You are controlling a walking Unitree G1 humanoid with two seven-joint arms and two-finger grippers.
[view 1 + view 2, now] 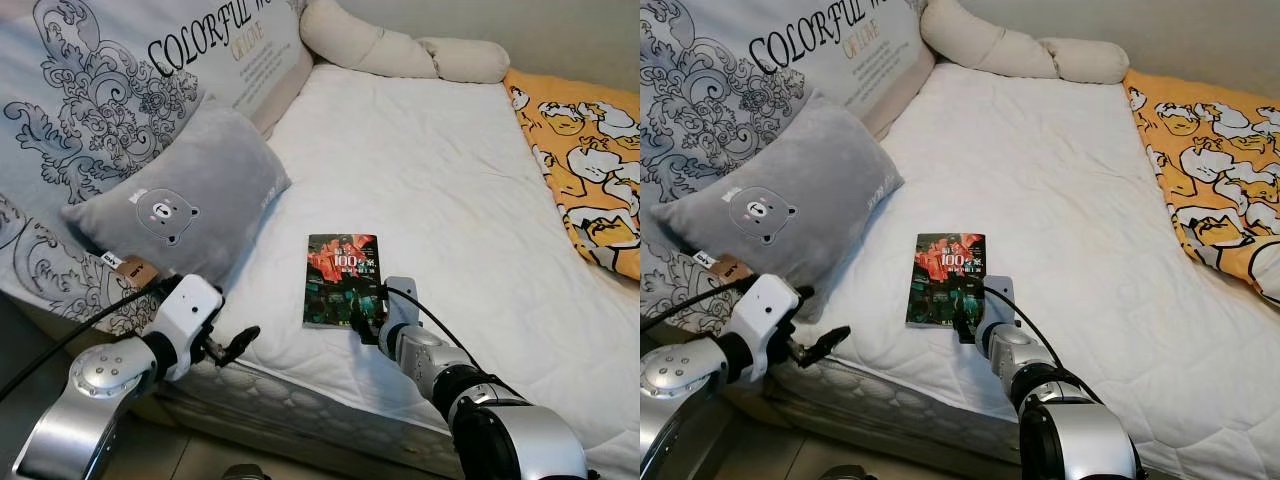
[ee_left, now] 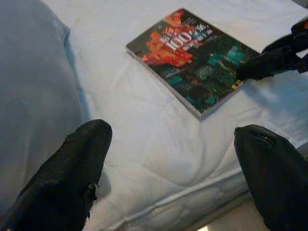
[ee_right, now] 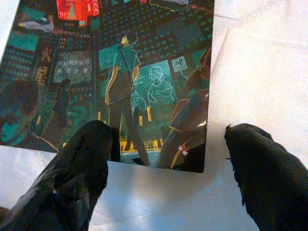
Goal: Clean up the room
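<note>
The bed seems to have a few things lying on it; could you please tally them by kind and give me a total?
Books: 1, the book, near the front edge by the right gripper.
Pillows and cushions: 3, the grey bear pillow, the printed cushion, the cream bolster.
Blankets: 1, the orange blanket.
Total: 5.

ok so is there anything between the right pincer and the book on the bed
Nothing visible is in the way. The right pincer is open at the near right corner of the book, which lies flat on the white mattress with bare sheet around it. The grey pillow sits off to the left, apart from the book.
</note>
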